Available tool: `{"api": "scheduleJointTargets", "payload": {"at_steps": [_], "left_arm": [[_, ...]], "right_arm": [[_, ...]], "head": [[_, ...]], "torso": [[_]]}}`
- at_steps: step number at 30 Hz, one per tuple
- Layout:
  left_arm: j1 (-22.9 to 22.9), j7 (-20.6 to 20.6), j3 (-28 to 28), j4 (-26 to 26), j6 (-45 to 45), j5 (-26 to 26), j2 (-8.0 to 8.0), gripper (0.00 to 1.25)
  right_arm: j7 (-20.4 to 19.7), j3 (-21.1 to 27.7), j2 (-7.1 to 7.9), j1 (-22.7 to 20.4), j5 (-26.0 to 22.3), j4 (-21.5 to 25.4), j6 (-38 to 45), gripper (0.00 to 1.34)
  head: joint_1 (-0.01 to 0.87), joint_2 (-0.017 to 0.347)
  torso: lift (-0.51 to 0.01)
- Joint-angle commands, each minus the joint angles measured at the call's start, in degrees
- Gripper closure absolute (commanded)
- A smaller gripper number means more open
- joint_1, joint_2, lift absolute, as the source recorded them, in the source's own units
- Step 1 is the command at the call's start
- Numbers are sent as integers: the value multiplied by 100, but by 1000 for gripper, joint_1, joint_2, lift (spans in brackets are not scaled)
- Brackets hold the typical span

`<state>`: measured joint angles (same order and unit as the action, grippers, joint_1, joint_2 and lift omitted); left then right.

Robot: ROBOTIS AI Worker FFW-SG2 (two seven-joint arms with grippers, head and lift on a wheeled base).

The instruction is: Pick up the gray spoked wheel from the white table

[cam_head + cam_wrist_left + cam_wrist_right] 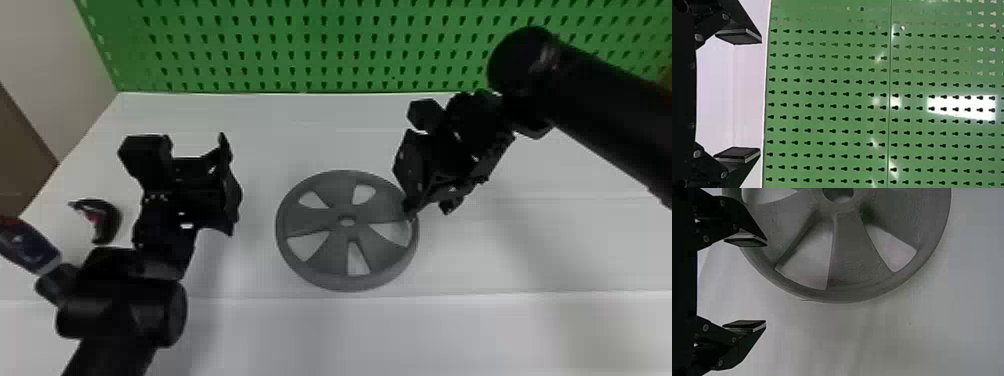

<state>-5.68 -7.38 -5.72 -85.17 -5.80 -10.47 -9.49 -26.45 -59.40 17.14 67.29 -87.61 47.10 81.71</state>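
Note:
The gray spoked wheel (pixel 345 250) lies flat on the white table (pixel 310 135), near the middle in the head view. My right gripper (pixel 425 207) is over the wheel's right rim. In the right wrist view, that gripper (pixel 766 284) is open, one finger across part of the wheel (pixel 852 258) and the other over bare table. My left gripper (pixel 230 185) stands left of the wheel, apart from it. In the left wrist view, the left gripper (pixel 760 96) is open with nothing between its fingers.
A green pegboard (pixel 300 45) stands along the table's back edge. At the left, beside my left arm, are a dark curved object (pixel 112 220) and a blue and red item (pixel 30 247).

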Motion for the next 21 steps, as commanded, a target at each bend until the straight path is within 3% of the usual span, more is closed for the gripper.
{"api": "scheduleJointTargets", "payload": {"at_steps": [1, 21], "left_arm": [[-3, 0, 9, 0, 0, 1, 0, 265], [-3, 0, 1, 0, 0, -7, 0, 265]], "right_arm": [[0, -45, 0, 4, -108, 54, 21, 522], [0, 8, -62, -5, -239, -166, 73, 522]], "head": [[806, 44], [806, 44]], "torso": [[-98], [-98]]}}
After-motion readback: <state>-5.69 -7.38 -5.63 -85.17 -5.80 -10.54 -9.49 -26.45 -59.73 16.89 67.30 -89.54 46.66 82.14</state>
